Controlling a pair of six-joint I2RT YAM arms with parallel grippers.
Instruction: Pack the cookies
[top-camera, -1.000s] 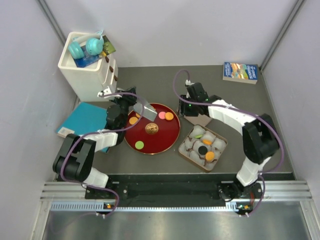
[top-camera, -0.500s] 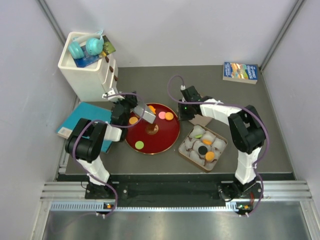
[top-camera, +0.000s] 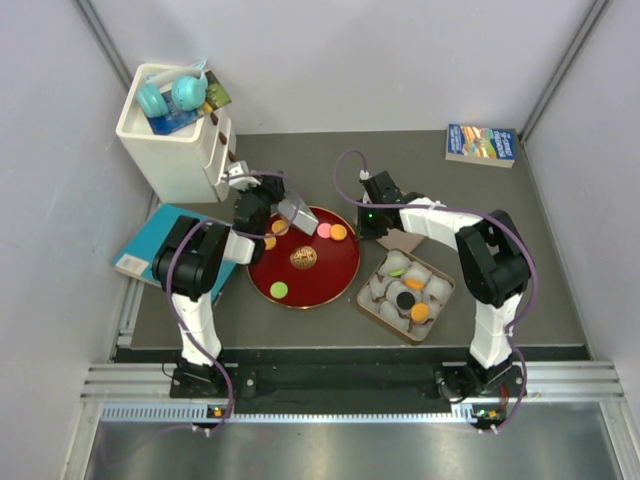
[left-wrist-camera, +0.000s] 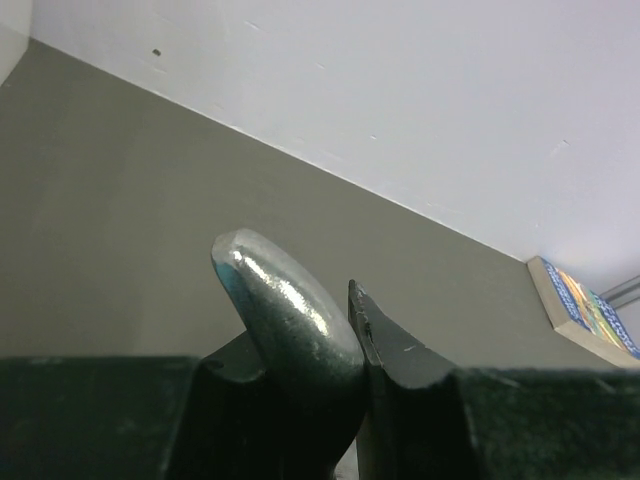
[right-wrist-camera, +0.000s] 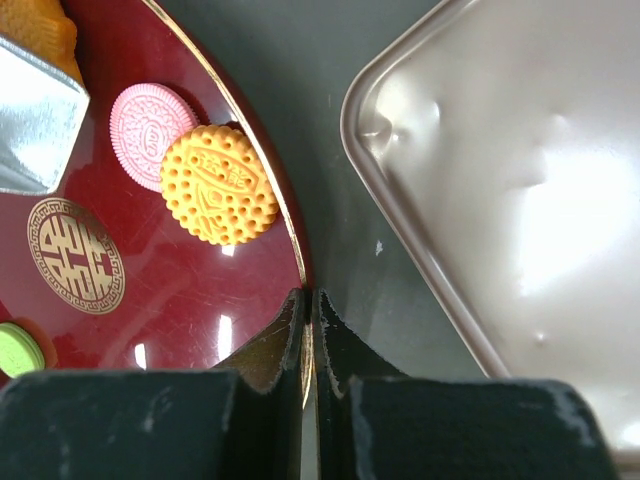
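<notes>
A dark-red plate (top-camera: 320, 280) holds loose cookies: pink (top-camera: 323, 231), orange (top-camera: 339, 232), green (top-camera: 279, 290) and two orange ones by the spatula (top-camera: 297, 213). My left gripper (top-camera: 268, 205) is shut on the metal spatula's handle (left-wrist-camera: 290, 310), and the blade hangs over the plate's far left. My right gripper (top-camera: 372, 216) is shut on the plate's rim (right-wrist-camera: 296, 262). The right wrist view shows the pink cookie (right-wrist-camera: 150, 135), the orange cookie (right-wrist-camera: 218, 183) and the blade (right-wrist-camera: 35, 120). The tin (top-camera: 375, 307) of paper cups holds black (top-camera: 404, 300), orange (top-camera: 420, 312) and green (top-camera: 397, 272) cookies.
The tin's lid (right-wrist-camera: 520, 180) lies right of the plate, under my right arm. A white storage box (top-camera: 175, 150) with headphones stands at the back left. A teal book (top-camera: 165, 240) lies left of the plate. Another book (top-camera: 480, 145) lies at the back right.
My left gripper has moved down and a little right with the spatula, and its arm reaches further out. My right gripper came down to the plate's rim, then stayed.
</notes>
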